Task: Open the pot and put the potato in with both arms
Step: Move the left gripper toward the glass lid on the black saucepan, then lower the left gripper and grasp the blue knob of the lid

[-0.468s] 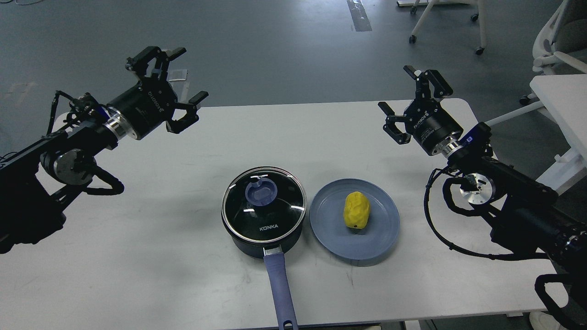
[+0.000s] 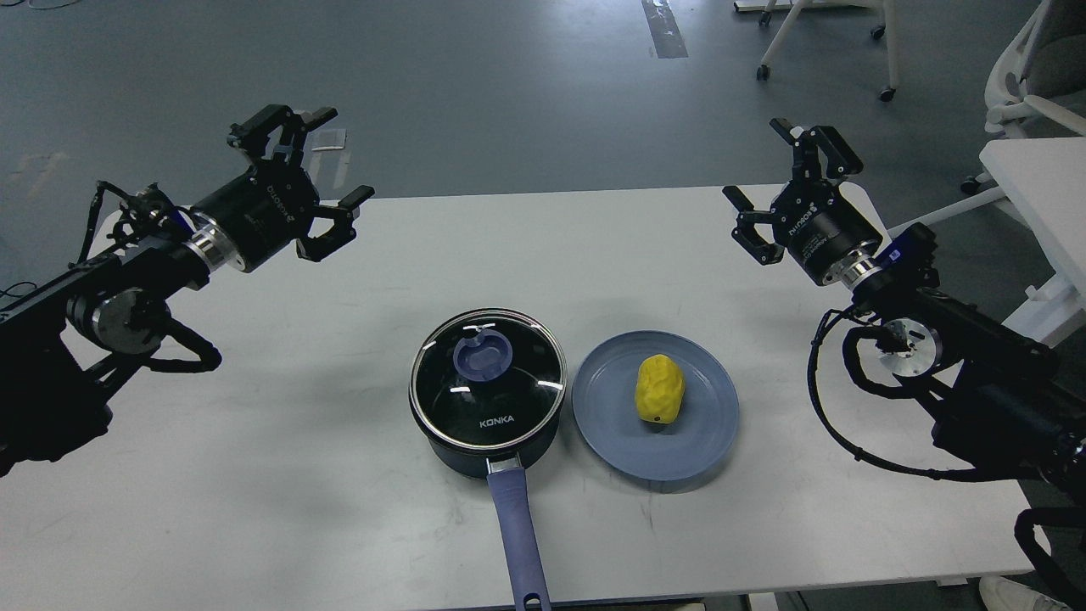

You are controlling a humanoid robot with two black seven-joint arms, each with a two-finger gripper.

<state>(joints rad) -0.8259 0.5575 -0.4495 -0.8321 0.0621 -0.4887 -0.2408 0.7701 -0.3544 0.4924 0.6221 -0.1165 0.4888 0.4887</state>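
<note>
The black pot [image 2: 488, 445] stands near the table's front middle, its blue-purple handle [image 2: 516, 535] pointing toward me. Its glass KONKA lid [image 2: 489, 378] with a blue knob [image 2: 482, 355] is on it. The yellow potato [image 2: 659, 389] lies on a flat blue plate [image 2: 655, 450] just right of the pot. My left gripper [image 2: 333, 154] is open and empty, raised above the table's far left. My right gripper [image 2: 758, 159] is open and empty, raised above the table's far right.
The white table [image 2: 280, 475] ends close behind both grippers. Beyond it lies grey floor. A second white table [image 2: 1039, 182] and white chair legs [image 2: 887, 51] stand at the far right.
</note>
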